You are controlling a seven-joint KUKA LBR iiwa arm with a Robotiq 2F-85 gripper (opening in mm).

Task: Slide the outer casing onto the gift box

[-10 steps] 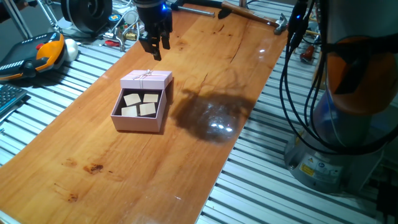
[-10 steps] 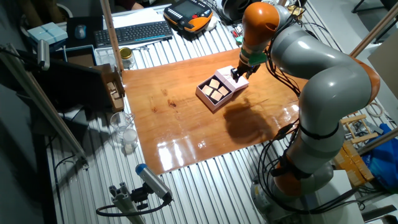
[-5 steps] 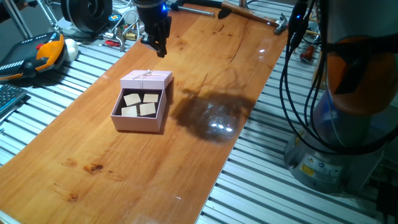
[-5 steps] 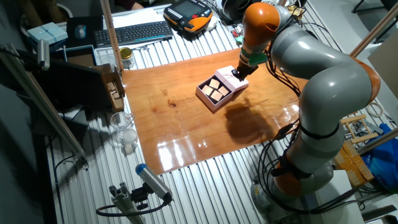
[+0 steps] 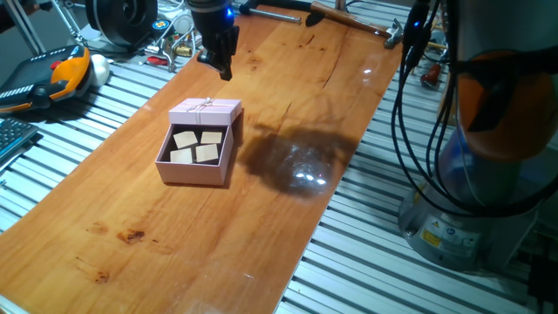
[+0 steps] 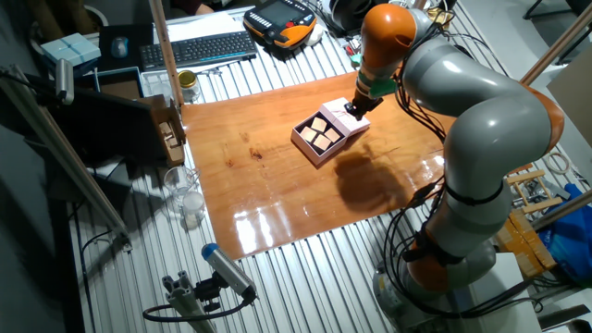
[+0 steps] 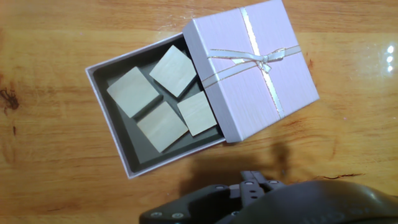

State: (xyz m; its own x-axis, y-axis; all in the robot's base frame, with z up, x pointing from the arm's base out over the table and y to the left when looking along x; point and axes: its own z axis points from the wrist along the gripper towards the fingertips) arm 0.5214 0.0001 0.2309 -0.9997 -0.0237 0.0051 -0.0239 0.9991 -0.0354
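Note:
The outer casing [image 5: 206, 110] [image 7: 252, 65] is a pale pink cover with a thin bow on top. It sits partway over the far end of the gift box [image 5: 193, 170] [image 7: 112, 134], a pink tray whose several tan squares show in the open part. The two lie together on the wooden table [image 5: 288, 105]. My gripper [image 5: 221, 70] [image 6: 352, 109] hangs shut and empty above the table, high over the casing's right side and apart from it. In the hand view its closed fingertips [image 7: 254, 182] show at the bottom, below the casing.
A hammer [image 5: 349, 19] lies at the table's far end. An orange teach pendant [image 5: 52, 74] rests on the slatted bench to the left, with a keyboard [image 6: 199, 48] near it. The arm's base [image 5: 475, 183] and cables stand to the right.
The gripper's fingers were spread a second ago and have since closed on nothing. The casing and gift box have not moved.

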